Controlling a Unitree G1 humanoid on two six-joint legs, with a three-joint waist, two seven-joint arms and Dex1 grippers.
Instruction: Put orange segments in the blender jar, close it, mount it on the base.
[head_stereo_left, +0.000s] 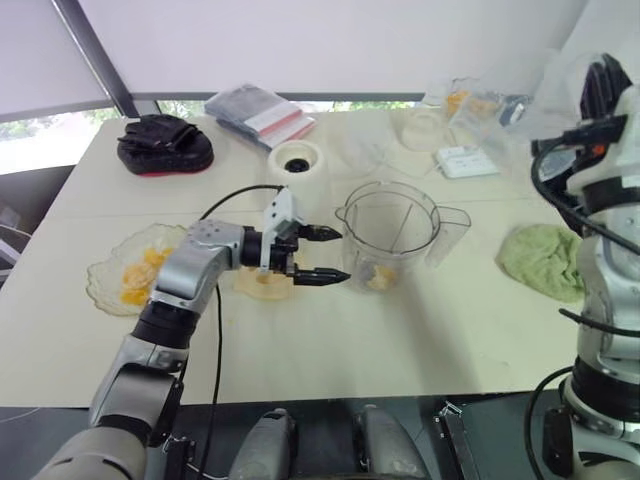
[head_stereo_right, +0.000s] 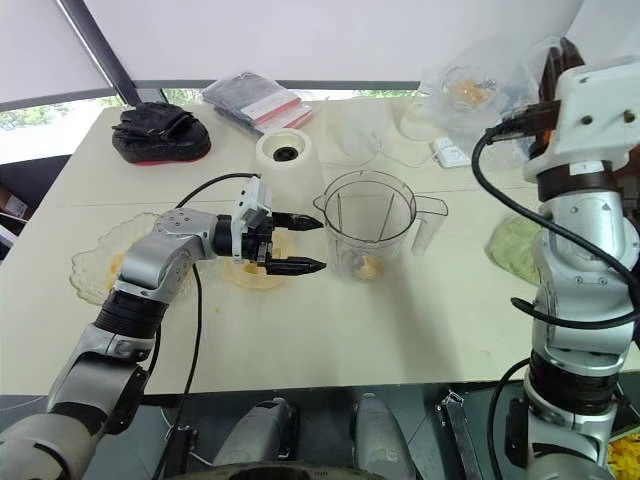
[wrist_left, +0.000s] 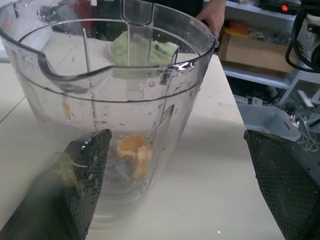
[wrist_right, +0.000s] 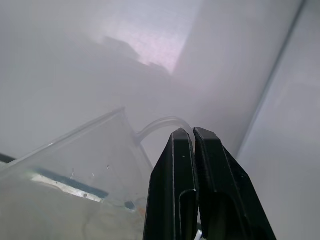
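The left gripper (head_stereo_left: 340, 255) is being held wide open and empty just beside the upright, open-topped blender jar (head_stereo_left: 408, 232), with its fingertips being pointed at the jar's wall. A few orange segments (head_stereo_left: 380, 277) are being held in the jar's bottom. Loose segments (head_stereo_left: 138, 276) are being kept on the glass plate (head_stereo_left: 100, 290), left of that arm. The right gripper (wrist_right: 192, 136) is being held raised, its fingers pressed together on a clear plastic handle.

The orange segments (wrist_left: 134, 156) in the blender jar (wrist_left: 186, 90) are smeared by its wet wall, so how many lie there cannot be told. A pale flat thing (head_stereo_left: 256, 288) on the surface (head_stereo_left: 420, 340) is half hidden under the left hand (head_stereo_left: 343, 255) — its kind unclear — and a person's hand (wrist_left: 214, 17) is cut off at the edge of the left wrist view.
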